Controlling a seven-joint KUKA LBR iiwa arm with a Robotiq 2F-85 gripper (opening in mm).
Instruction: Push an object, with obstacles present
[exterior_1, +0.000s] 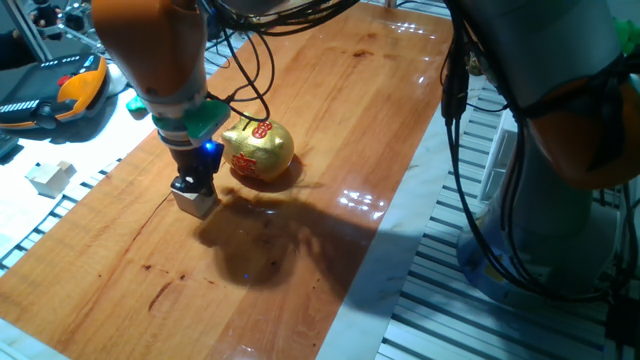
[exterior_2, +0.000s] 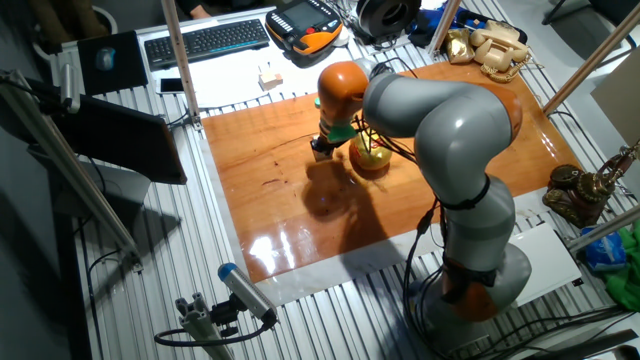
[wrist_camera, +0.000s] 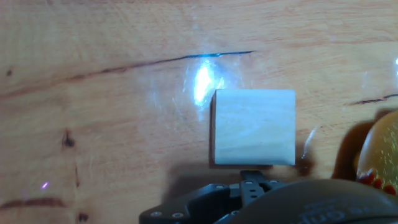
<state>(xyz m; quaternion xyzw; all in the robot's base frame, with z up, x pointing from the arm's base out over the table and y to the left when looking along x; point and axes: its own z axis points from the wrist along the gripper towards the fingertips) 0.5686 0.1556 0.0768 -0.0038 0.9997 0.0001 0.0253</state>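
— Two things sit close together on the wooden tabletop (exterior_1: 330, 120). Can you see them?
— Yes! A small pale cube (exterior_1: 196, 202) and a shiny golden pig (exterior_1: 259, 149) with red marks.
— Where is the cube?
— Right under the pincer (exterior_1: 191, 187), near one long edge of the tabletop. The pig is just beside it, not touching.
— Is the pincer pinching the cube?
— No. Its tip sits right at the cube, but the fingers are shut on nothing.
— What does the hand view show?
— The cube (wrist_camera: 254, 127) lies flat, with the pig (wrist_camera: 376, 149) peeking in at the side.
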